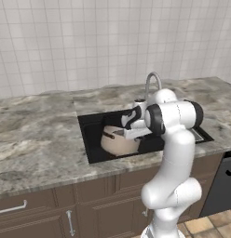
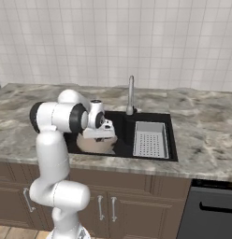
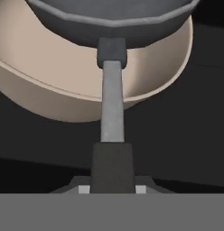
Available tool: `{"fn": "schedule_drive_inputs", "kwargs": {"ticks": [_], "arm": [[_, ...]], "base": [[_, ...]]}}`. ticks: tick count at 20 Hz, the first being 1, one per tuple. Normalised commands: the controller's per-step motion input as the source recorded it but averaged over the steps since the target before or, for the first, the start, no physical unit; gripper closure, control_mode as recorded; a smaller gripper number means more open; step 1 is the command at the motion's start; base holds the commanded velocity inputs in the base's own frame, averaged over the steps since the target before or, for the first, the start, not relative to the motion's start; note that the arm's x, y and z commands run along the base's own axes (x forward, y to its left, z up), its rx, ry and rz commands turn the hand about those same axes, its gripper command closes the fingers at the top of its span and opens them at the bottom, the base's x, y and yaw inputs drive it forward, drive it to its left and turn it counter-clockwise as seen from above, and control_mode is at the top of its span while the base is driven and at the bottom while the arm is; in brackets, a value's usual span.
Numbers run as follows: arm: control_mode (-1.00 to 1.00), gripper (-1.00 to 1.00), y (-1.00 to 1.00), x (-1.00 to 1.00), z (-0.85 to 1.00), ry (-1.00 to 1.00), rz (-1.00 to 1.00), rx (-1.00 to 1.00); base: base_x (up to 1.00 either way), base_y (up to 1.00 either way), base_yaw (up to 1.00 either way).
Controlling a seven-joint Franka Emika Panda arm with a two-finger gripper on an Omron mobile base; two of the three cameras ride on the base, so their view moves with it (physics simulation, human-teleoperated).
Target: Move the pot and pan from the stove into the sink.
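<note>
The beige pot (image 1: 118,142) (image 2: 96,145) sits in the left half of the black sink (image 1: 91,135) (image 2: 123,140). In the hand view, my gripper (image 3: 111,180) is shut on the end of the dark grey pan's (image 3: 114,18) long handle (image 3: 111,103). The pan hangs just above the pot (image 3: 64,85), over its open mouth. From the base views my hand (image 1: 132,122) (image 2: 101,130) hovers right over the pot and hides the pan. The stove is out of view.
A curved silver faucet (image 1: 152,81) (image 2: 131,95) rises behind the basin. A grey perforated drainer tray (image 2: 149,139) fills the sink's right half. Marble counter (image 1: 38,139) runs on both sides, and a dark appliance front (image 2: 211,210) stands at the lower right.
</note>
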Motion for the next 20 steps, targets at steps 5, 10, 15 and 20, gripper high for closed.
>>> {"fn": "schedule_drive_inputs", "kwargs": {"ticks": [5, 10, 15, 20], "arm": [[-1.0, -1.0, 0.02, 0.03, -0.02, 0.0, -0.01, 0.01], [-1.0, -1.0, 0.01, 0.05, 0.17, 0.0, -0.08, 0.0], [-1.0, -1.0, 0.07, 0.0, 0.6, 0.0, -0.15, 0.0], [-1.0, -1.0, 0.17, -0.14, 0.62, 0.0, -0.13, 0.03]], "base": [[0.0, 0.0, 0.0], [0.0, 0.0, 0.0], [0.0, 0.0, 0.0], [0.0, 0.0, 0.0]]}}
